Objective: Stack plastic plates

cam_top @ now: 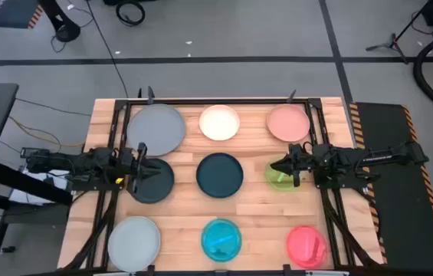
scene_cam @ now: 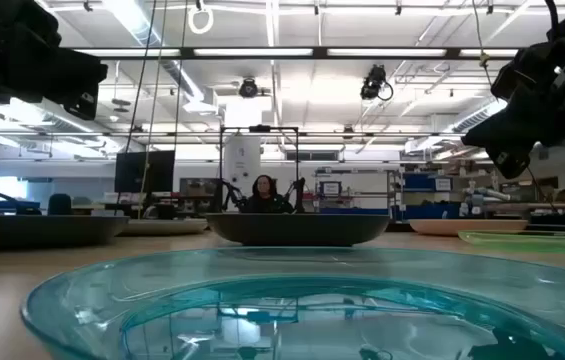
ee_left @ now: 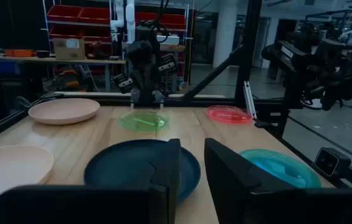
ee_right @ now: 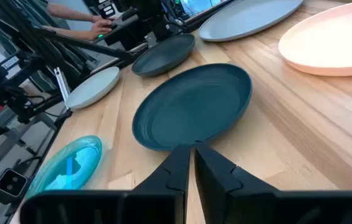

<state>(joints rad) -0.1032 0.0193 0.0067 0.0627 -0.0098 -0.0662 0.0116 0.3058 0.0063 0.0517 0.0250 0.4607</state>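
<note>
Nine round plastic plates point(cam_top: 220, 175), unstacked

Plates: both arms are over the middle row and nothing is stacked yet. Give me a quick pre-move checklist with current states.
1. All nine plates lie apart, none stacked: ok.
2. Left gripper is over the black plate, fingers parted in its wrist view, nothing held: ok.
3. Right gripper is over the green plate, fingers nearly together, nothing held: ok.
4. Either gripper touching the plate under it: no.
5. Dark teal plate lies between the arms with neither arm over it: ok.
6. A person is beyond the table's edge in the right wrist view, not over the table: ok.
</note>
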